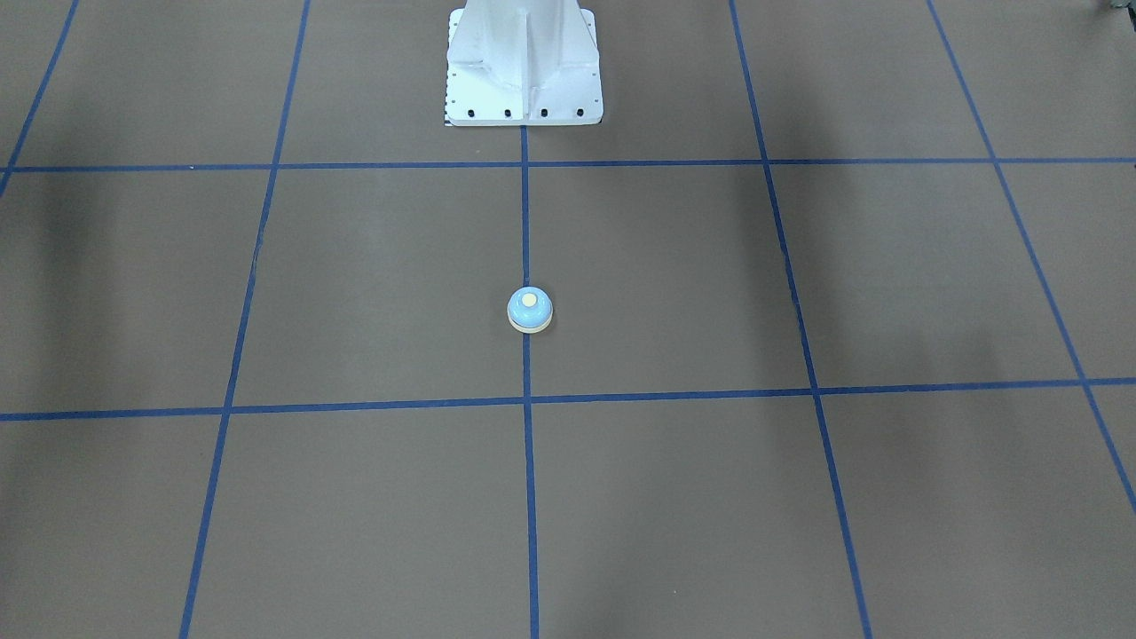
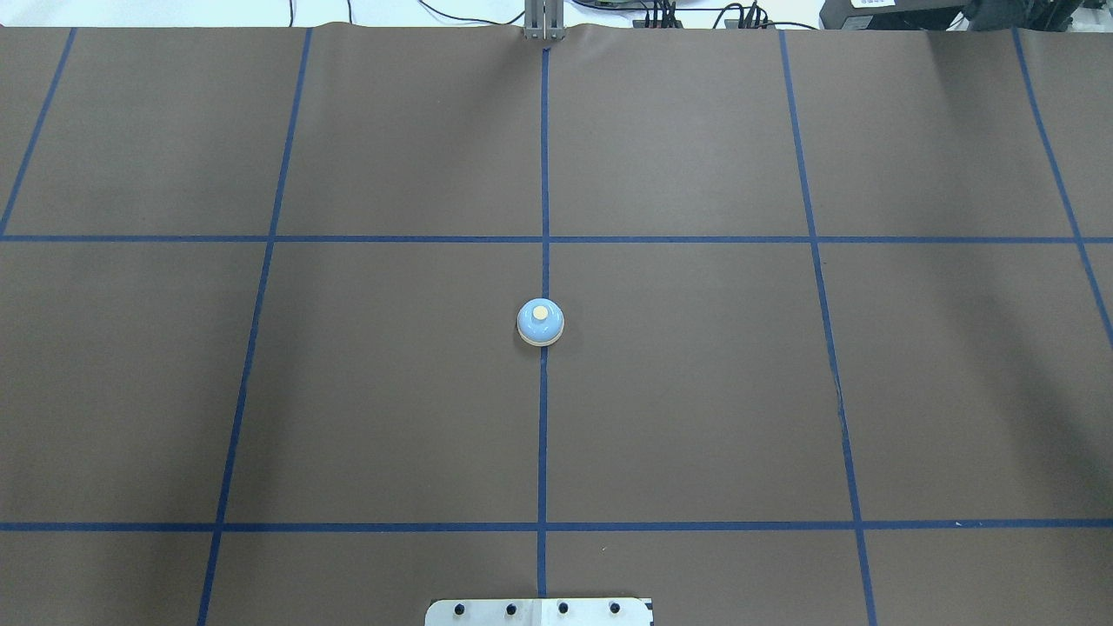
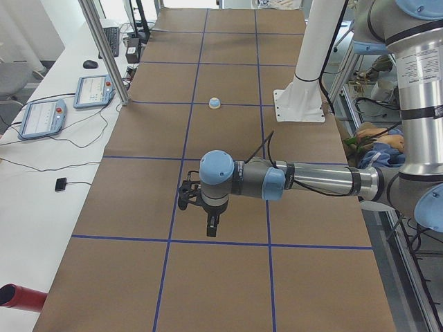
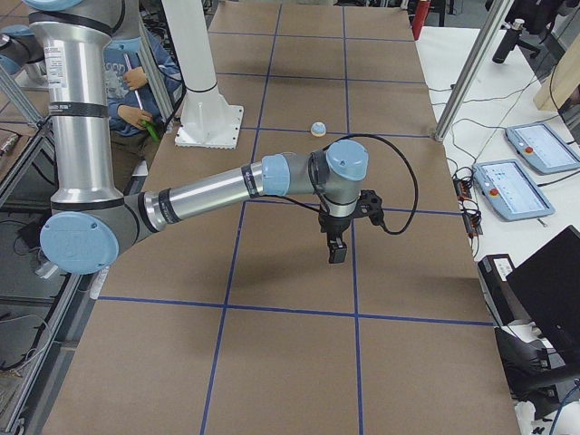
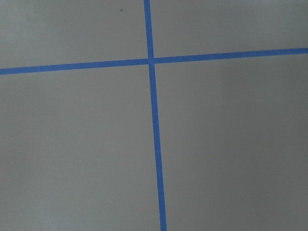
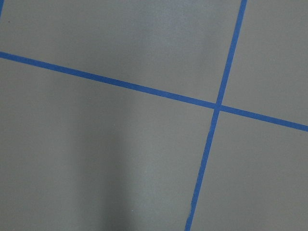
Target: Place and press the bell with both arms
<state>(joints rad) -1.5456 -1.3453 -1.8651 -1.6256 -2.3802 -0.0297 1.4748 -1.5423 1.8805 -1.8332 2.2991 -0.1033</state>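
The light-blue bell (image 2: 540, 322) with cream base and cream button stands upright on the centre tape line of the brown table; it also shows in the front view (image 1: 530, 311), the left side view (image 3: 215, 103) and the right side view (image 4: 318, 129). My left gripper (image 3: 212, 228) hangs over the table far from the bell, seen only in the left side view. My right gripper (image 4: 336, 250) hangs likewise, seen only in the right side view. I cannot tell whether either is open or shut. Neither holds the bell.
The white pedestal base (image 1: 524, 67) is bolted at the robot's side of the table. Blue tape lines (image 2: 543, 435) grid the brown cover. Teach pendants (image 3: 43, 117) and posts (image 4: 467, 72) stand on the white bench beyond the far edge.
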